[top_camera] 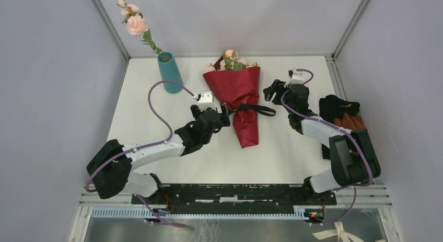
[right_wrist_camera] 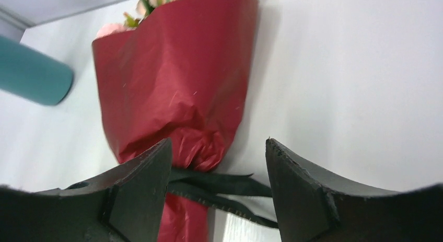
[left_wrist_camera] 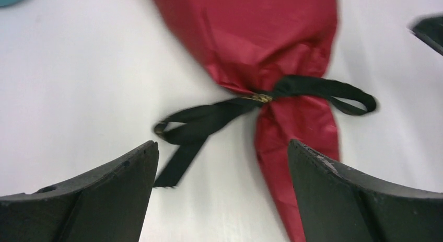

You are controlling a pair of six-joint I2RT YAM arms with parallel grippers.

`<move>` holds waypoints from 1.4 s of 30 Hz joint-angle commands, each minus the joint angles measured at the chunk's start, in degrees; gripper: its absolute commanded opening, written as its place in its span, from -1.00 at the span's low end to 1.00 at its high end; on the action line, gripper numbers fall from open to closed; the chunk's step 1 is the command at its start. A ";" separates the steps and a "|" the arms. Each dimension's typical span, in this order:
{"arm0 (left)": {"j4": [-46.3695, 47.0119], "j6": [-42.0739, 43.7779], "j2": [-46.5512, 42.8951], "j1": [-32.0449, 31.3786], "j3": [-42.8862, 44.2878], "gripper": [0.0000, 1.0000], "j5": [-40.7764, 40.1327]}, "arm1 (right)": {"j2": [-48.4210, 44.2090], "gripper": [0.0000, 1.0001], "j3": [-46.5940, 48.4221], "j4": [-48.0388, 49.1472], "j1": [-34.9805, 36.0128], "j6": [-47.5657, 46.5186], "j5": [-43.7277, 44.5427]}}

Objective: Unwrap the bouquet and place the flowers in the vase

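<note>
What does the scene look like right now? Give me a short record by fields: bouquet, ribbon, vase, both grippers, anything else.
bouquet: lying on the table, wrapped, blooms toward the far edge
ribbon: black, tied around the bouquet's narrow part
vase: teal, upright, far left, one pink rose in it
left gripper: open, empty, over the ribbon's left tails
right gripper: open, empty, at the bouquet's right side
other: black-and-orange cloth pile at the table's right edge
</note>
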 commanded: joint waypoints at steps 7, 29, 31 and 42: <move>-15.69 -11.41 3.86 6.86 6.83 0.95 1.58 | -2.42 0.48 -2.24 -4.31 11.66 -9.58 -1.48; -13.24 -21.15 7.85 6.78 1.55 0.63 -0.75 | 11.33 0.25 11.39 -16.49 21.93 -15.99 -6.26; -16.03 -14.51 10.24 6.78 3.54 0.66 -2.74 | 11.76 0.29 11.39 -16.17 22.12 -15.84 -6.58; -19.32 12.77 6.15 7.38 6.98 0.85 3.78 | 12.64 0.39 12.01 -15.51 22.12 -16.14 -6.96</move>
